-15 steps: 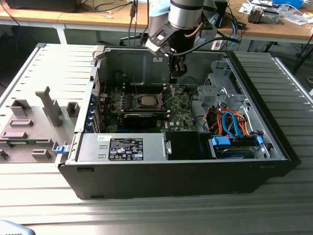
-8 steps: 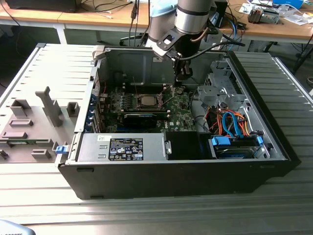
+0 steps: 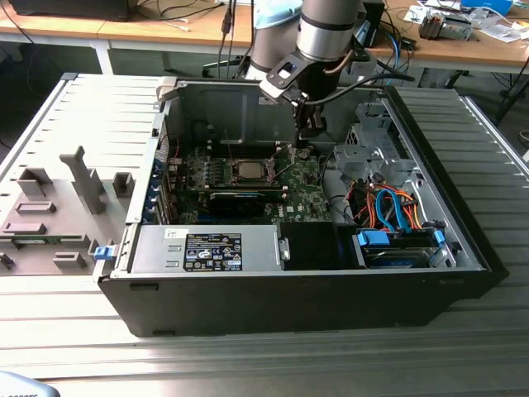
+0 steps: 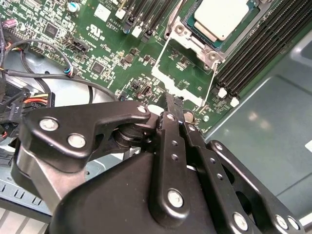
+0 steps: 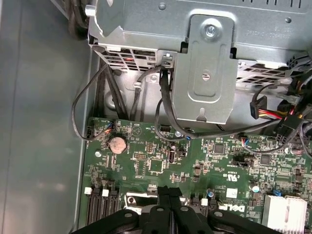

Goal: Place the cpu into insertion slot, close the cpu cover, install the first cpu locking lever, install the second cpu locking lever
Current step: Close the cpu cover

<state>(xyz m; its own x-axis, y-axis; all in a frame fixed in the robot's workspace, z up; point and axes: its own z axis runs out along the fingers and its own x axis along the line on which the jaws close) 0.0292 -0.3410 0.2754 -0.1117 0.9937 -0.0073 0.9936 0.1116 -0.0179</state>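
In the exterior view, the gripper (image 3: 303,150) hangs inside the open computer case (image 3: 463,248); its tips are hard to make out. The cpu (image 3: 248,171) lies flat, face up, to the exterior view's left of it. In the second wrist view, the cpu sits in the insertion slot (image 4: 181,31), partly cut off by the picture edge. In the first wrist view, the gripper is closed, its tips together with nothing between them, above the green board (image 5: 161,161).

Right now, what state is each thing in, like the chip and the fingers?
cpu, seated flat in the insertion slot.
cpu cover, seems raised open beside the cpu.
gripper, fingers shut, empty, over the green board.
computer case, open, lying on its side.
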